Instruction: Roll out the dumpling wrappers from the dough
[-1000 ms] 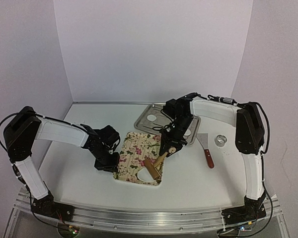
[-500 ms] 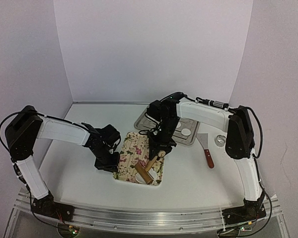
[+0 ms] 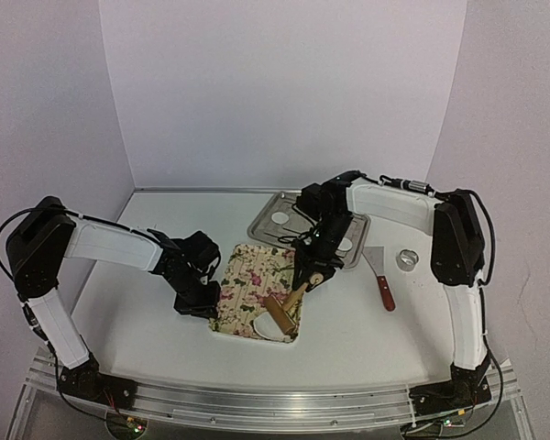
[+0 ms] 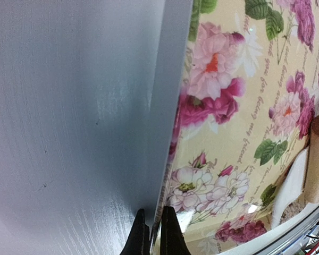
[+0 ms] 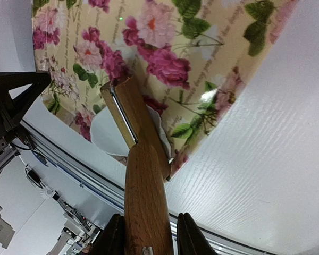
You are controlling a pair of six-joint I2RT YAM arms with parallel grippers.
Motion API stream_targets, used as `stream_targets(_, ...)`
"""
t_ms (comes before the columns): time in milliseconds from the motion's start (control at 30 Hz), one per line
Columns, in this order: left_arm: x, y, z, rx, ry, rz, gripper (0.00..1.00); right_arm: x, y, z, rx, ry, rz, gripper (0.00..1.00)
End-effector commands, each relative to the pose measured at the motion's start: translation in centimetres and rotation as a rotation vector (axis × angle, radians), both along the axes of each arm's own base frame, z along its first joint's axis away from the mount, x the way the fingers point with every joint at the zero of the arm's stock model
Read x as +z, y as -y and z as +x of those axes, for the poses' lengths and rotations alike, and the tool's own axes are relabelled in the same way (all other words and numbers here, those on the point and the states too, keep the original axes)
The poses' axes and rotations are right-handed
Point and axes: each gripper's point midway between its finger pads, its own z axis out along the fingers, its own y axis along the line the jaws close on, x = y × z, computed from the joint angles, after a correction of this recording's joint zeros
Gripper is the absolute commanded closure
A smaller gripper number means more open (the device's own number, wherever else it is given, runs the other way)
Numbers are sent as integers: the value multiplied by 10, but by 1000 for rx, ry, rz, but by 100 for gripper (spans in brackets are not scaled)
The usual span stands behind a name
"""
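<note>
A floral board lies in the middle of the table. A white dough sheet lies on its near end. My right gripper is shut on the handle of a wooden rolling pin, whose roller rests on the dough. In the right wrist view the handle runs between the fingers down to the roller and the dough. My left gripper pinches the board's left edge. At least three dumpling wrappers lie in the metal tray.
A scraper with a red handle lies right of the board. A metal ring cutter stands beyond it, near the right arm. The tray sits behind the board. Walls close in the back and both sides.
The right arm pushed the rolling pin left over the dough half a second ago, then drew it back right to about where it started. The left gripper has stayed on the board's edge.
</note>
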Motion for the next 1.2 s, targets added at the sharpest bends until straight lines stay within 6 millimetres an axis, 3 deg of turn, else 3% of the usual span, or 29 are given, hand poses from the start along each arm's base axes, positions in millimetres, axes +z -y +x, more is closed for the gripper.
stream_targets(0, -35, -34, -11, 56, -52, 142, 100, -99, 151, 10, 104, 54, -745, 100)
stream_targets(233, -33, -33, -7, 51, -48, 142, 100, -101, 159, 17, 105, 73, -780, 100)
stream_targets(533, -30, -38, -6, 34, -31, 153, 100, -67, 166, 45, 7, 131, -728, 100)
stream_targets(633, -23, -33, 0, -25, 11, 136, 100, -44, 146, 53, -34, 160, -614, 100)
stream_targets(700, -16, -28, 6, -77, 44, 124, 100, -24, 119, 59, -51, 170, -460, 100)
stream_targets(867, 0, -23, 18, -219, 122, 138, 100, 47, 55, 60, -49, 206, -51, 100)
stream_targets(1000, 3, -29, 19, -304, 142, 182, 100, 91, 46, 45, -19, 234, 97, 100)
stream_targets(1167, 4, -29, 12, -385, 149, 170, 100, 112, 56, 17, -10, 232, 147, 100)
